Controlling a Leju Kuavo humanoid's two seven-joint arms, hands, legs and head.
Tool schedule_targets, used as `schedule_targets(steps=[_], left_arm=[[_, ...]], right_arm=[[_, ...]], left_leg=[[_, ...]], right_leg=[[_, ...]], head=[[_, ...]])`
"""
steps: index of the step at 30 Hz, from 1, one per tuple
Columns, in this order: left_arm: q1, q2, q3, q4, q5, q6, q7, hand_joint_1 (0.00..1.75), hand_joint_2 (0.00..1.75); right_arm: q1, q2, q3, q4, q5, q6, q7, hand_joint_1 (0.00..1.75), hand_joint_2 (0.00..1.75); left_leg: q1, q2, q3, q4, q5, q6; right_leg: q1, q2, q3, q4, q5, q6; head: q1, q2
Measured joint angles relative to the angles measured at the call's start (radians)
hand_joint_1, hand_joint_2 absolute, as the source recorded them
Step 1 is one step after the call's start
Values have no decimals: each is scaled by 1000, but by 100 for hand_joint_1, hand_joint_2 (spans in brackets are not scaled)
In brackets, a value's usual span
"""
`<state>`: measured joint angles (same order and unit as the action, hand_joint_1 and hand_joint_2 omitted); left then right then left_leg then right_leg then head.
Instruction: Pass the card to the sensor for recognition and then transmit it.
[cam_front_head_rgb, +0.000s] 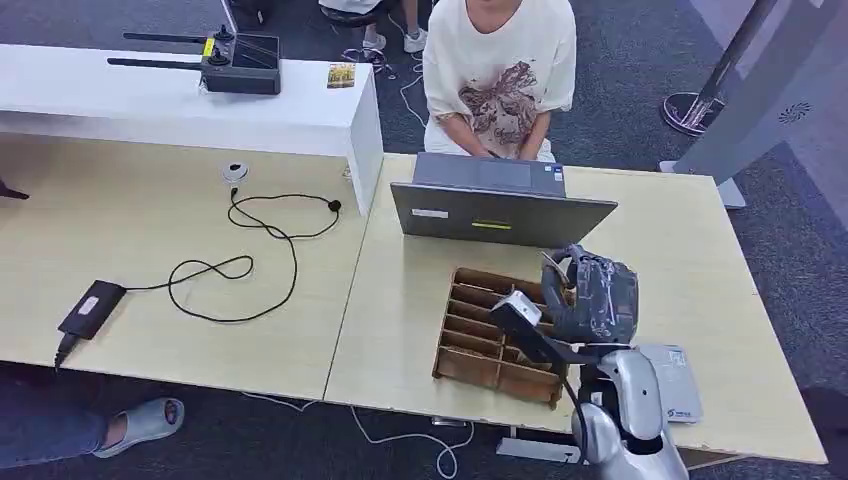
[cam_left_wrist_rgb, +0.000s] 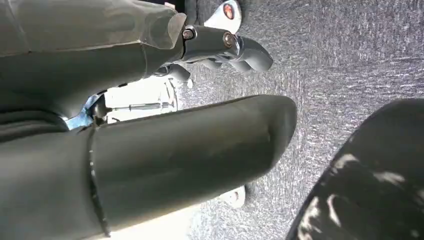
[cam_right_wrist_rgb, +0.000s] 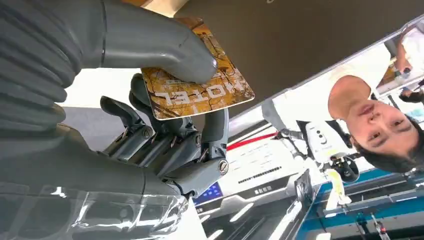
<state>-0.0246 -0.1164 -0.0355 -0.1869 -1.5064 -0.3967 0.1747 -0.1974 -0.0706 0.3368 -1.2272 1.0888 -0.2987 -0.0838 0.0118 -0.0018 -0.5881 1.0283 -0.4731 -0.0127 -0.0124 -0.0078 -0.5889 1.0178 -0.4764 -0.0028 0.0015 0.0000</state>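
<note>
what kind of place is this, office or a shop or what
Probably an office or lab set up as a hotel front-desk mock-up. A person works at a laptop on pale desks over grey carpet, and the right hand holds a card printed HOTEL above a wooden card tray.

Card (cam_right_wrist_rgb: 197, 82): pinched between the right hand's (cam_front_head_rgb: 592, 295) thumb (cam_right_wrist_rgb: 150, 42) and fingers (cam_right_wrist_rgb: 215, 125).
Divided tray (cam_front_head_rgb: 495, 335): on the table (cam_front_head_rgb: 690, 270), just left of the fingers and partly under the hand.
Laptop (cam_front_head_rgb: 495, 200): on the table beyond the fingers, near them.
Person (cam_front_head_rgb: 500, 70): behind the laptop, past the table's far edge.
Flat box (cam_front_head_rgb: 675, 385): on the table near the wrist, behind the fingers.
Cable (cam_front_head_rgb: 235, 265): on the left table, well apart from the fingers.
</note>
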Motion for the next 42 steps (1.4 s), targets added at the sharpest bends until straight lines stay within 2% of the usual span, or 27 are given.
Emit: schedule_targets(steps=[7,12,20,30,42], left_arm=[[0,0,3,0,2,2,2,0,0],[0,-2,7,0,3,3,2,0,0],[-1,-2,8,0,2,2,-2,0,0],[1,-2,8,0,-4,17,-32,0,0],[2,0,7,0,-7,23,-43,0,0]], right_arm=[[-32,-6,0,-9,-152,14,-81,171,175],[-112,-10,7,-16,-200,37,-105,175,175],[-259,-10,27,-16,-205,66,-105,175,175],[-348,-20,36,9,-226,87,-97,175,175],[-489,-24,36,122,-262,142,-77,175,175]], left_leg=[[0,0,0,0,0,0],[0,1,0,0,1,0],[0,0,0,0,1,0],[0,0,0,0,1,0],[0,0,0,0,1,0]], right_leg=[[0,0,0,0,0,0],[0,1,0,0,1,0],[0,1,0,0,2,0],[0,0,0,0,2,0],[0,1,0,1,2,-1]], head=[[0,0],[0,0],[0,0],[0,0],[0,0]])
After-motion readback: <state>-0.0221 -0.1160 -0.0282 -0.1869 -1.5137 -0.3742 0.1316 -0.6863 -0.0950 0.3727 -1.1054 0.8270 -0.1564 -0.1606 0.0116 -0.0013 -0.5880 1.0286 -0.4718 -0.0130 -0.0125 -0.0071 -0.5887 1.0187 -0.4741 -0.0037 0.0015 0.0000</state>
